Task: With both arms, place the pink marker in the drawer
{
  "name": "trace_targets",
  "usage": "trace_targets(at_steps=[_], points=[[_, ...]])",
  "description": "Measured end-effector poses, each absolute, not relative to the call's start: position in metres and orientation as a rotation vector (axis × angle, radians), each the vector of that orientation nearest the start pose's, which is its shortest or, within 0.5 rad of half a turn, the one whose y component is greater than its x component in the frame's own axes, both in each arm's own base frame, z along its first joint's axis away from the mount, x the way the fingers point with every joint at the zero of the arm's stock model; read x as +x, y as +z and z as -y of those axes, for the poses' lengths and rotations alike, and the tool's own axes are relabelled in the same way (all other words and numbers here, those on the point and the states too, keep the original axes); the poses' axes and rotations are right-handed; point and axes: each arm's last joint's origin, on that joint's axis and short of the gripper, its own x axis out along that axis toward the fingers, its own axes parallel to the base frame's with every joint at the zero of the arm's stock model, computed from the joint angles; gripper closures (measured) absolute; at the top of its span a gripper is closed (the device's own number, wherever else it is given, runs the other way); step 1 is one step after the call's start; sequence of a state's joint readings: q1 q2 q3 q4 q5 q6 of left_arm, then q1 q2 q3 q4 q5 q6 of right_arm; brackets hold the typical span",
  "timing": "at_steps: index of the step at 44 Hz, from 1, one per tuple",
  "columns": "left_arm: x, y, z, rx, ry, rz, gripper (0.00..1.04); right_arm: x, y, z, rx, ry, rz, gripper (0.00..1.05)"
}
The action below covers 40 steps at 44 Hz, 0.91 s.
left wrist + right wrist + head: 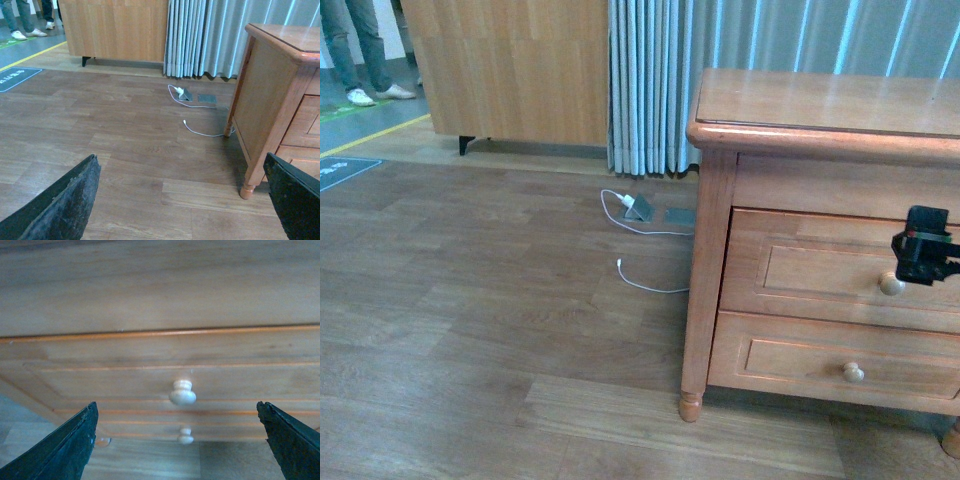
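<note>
a blue floor sign bears white characters too small to read.

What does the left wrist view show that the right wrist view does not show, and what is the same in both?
Only the left wrist view shows the floor with a white cable, the curtain and the dresser's side. Only the right wrist view shows the drawer front, shut, with its round knob, and the lower drawer's knob. Both show the dresser and an open gripper: left gripper, right gripper. Neither shows the pink marker.
</note>
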State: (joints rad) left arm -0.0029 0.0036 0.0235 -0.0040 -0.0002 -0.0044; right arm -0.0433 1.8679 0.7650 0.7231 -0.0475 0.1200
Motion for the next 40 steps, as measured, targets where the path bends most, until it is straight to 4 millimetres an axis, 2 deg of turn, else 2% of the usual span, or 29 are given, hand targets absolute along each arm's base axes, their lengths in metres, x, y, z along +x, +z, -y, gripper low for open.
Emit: trace_targets(at_steps=[4,11,18,22,28,35,37,40], points=[[0.096,0.171,0.000,-0.004,-0.003,0.016,0.06,0.322,0.140,0.020,0.155,0.003,-0.402,0.08],[0.096,0.171,0.000,-0.004,-0.003,0.016,0.06,0.259,0.170,0.033,0.201,0.053,-0.409,0.08],[0.096,0.171,0.000,-0.004,-0.003,0.016,0.06,0.203,0.186,0.043,0.228,0.090,-0.412,0.08],[0.096,0.171,0.000,-0.004,-0.003,0.016,0.06,0.180,0.194,0.049,0.253,0.084,-0.399,0.08],[0.096,0.171,0.000,-0.004,-0.003,0.016,0.06,0.160,0.198,0.057,0.287,0.057,-0.379,0.08],[0.096,0.171,0.000,-0.004,-0.003,0.016,0.06,0.157,0.199,0.059,0.287,0.042,-0.367,0.08],[0.096,0.171,0.000,-0.004,-0.003,0.016,0.06,0.158,0.194,0.057,0.202,0.004,-0.274,0.15],[0.096,0.171,0.000,-0.004,-0.002,0.016,0.06,0.151,0.186,0.048,0.074,-0.025,-0.088,0.31]])
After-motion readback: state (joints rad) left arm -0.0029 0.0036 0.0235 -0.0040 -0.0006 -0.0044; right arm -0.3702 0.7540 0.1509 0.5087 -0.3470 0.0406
